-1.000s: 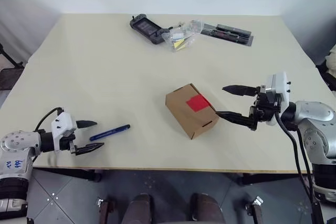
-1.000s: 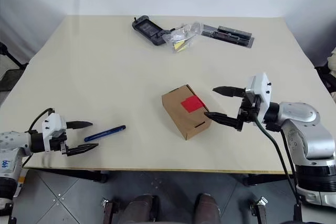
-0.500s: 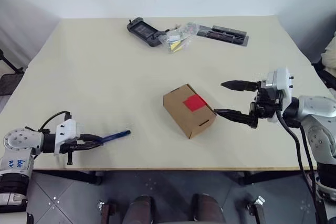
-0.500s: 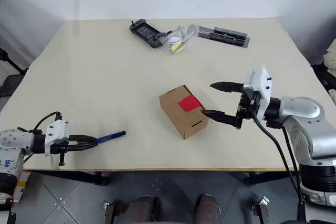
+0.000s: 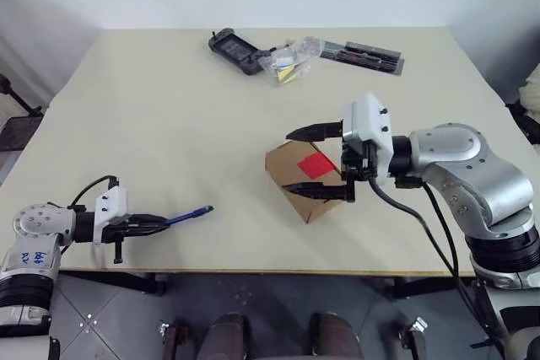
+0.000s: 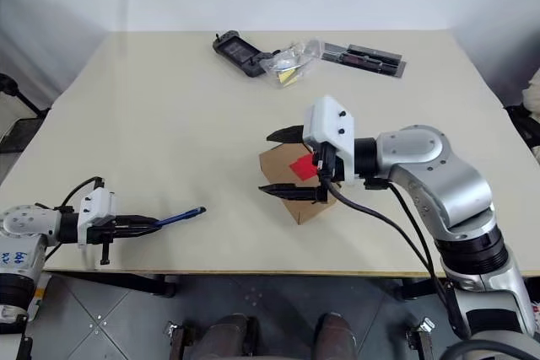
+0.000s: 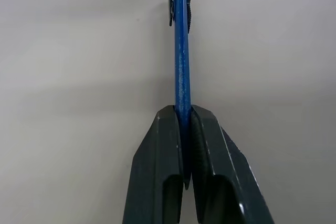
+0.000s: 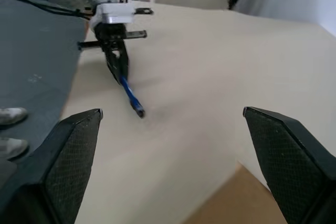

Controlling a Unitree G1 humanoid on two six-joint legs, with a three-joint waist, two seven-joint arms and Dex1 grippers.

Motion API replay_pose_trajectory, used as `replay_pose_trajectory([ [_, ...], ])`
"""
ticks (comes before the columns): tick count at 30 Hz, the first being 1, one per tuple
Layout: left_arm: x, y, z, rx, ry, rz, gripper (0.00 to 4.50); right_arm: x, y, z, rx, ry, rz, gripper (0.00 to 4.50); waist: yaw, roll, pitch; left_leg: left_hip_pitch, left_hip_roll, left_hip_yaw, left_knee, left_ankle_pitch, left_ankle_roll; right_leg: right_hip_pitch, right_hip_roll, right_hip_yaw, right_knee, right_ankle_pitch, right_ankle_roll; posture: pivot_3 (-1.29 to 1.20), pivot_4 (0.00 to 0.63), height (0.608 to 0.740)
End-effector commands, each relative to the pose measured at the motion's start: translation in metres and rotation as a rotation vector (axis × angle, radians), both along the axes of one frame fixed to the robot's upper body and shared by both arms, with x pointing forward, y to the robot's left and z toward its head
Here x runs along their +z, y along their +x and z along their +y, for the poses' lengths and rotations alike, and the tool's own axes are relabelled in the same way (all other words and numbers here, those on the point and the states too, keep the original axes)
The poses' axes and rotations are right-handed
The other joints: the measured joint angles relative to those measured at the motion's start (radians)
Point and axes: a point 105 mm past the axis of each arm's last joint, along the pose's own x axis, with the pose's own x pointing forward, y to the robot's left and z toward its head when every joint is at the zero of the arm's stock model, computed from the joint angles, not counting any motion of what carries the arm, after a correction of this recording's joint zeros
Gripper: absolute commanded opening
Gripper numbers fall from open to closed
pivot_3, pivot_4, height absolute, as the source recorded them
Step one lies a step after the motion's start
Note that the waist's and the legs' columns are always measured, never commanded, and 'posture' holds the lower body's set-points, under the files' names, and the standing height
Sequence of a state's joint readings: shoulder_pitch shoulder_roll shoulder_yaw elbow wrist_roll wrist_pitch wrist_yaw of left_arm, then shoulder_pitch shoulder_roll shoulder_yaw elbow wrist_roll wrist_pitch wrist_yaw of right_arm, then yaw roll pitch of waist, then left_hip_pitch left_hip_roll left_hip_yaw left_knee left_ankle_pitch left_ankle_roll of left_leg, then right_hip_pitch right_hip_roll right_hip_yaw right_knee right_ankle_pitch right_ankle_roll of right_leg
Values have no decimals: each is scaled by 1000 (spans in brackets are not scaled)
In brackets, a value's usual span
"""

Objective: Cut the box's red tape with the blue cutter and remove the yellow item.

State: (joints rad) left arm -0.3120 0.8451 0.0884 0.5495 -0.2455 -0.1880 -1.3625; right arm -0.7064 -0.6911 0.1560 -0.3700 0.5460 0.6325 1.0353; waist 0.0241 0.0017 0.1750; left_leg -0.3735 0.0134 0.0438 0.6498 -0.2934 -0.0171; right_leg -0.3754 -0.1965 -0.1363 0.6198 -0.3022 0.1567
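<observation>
1. Nearest to me, at the table's [image 5: 126, 107] front left edge, my left gripper [image 5: 156, 223] has its two fingers pressed together on the back end of the blue cutter [image 5: 189, 216]. In the left wrist view the cutter [image 7: 181, 56] runs straight out from between my fingertips [image 7: 169, 124], its dark tip pointing away from me over the bare tabletop.

2. A little further in, right of centre, the box [image 5: 297, 183] sits on the table at an angle, with the red tape [image 5: 316, 164] on its top face. The flaps are shut and the tape looks whole.

3. My right gripper [image 5: 310, 160] hangs over the box, pointing towards my left, fingers spread wide: one finger [image 5: 314, 132] above the box's far edge, the other [image 5: 314, 190] across its near side. I cannot tell whether either touches the cardboard. In the right wrist view a corner of the box [image 8: 231, 198] shows between my parted fingers, and beyond it my left gripper pinching the cutter.

4. Along the far edge lie a black handheld device [image 5: 234, 47], a clear plastic bag [image 5: 291, 58] with yellowish bits, and a flat black tool strip [image 5: 367, 54], all well apart from the box.
</observation>
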Motion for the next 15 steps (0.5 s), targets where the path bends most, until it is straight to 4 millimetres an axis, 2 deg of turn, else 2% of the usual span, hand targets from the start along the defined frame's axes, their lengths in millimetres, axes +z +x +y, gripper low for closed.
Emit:
replay_pose_trajectory([
  [1,-20,0,2,63,64,91,920,1,0,-1,5,-17,-34,4500,1,0,0,0,0,0,0,0,0,0,0,0,0,0,0,0,150,740],
  [14,-4,17,6,163,-26,19,4468,1,2,-8,-27,-8,-38,4500,-1,0,0,1,1,2,-1,0,0,-1,1,1,-1,0,0,0,150,740],
  [15,-2,19,6,172,-38,9,4490,2,2,-8,-29,-6,-39,4500,-1,-1,0,1,1,2,-1,0,0,-1,1,1,-1,0,0,0,150,740],
])
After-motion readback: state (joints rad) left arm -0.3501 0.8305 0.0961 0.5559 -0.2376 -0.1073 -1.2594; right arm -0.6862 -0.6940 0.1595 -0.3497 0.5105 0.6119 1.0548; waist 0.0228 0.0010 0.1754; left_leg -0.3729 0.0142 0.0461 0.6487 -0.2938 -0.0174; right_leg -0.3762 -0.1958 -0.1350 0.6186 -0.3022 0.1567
